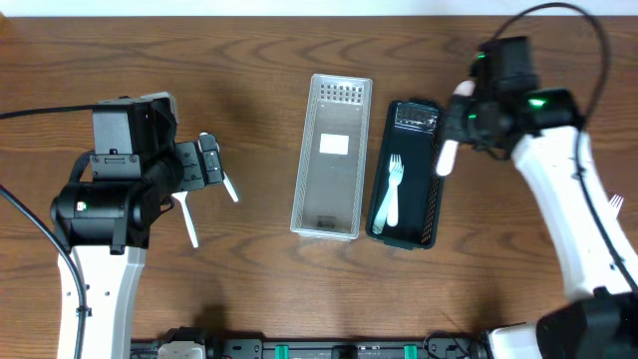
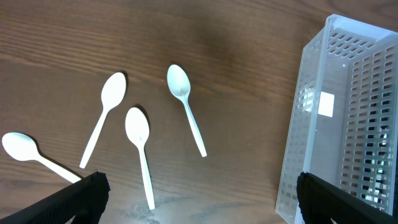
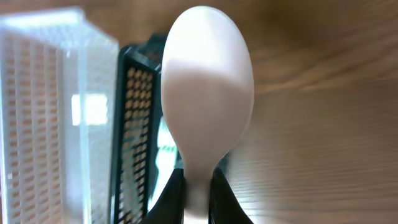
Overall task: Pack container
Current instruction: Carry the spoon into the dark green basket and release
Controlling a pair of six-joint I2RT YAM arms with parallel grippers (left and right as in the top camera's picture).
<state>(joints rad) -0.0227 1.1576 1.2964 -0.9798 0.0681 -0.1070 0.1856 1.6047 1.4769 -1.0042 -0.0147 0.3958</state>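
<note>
Your right gripper [image 3: 198, 200] is clamped on a spoon [image 3: 208, 81] at its neck, and hangs over the right rim of the black basket [image 1: 431, 214]. A fork [image 1: 391, 189] lies inside that basket, and bare table [image 1: 478, 249] borders its right side. The clear basket [image 1: 302, 184] stands just beside it on the left. Farthest off, your left gripper [image 2: 202, 190] is spread wide near four loose spoons [image 2: 140, 134].

Dark wood-grain table [image 1: 249, 299], soft even light
</note>
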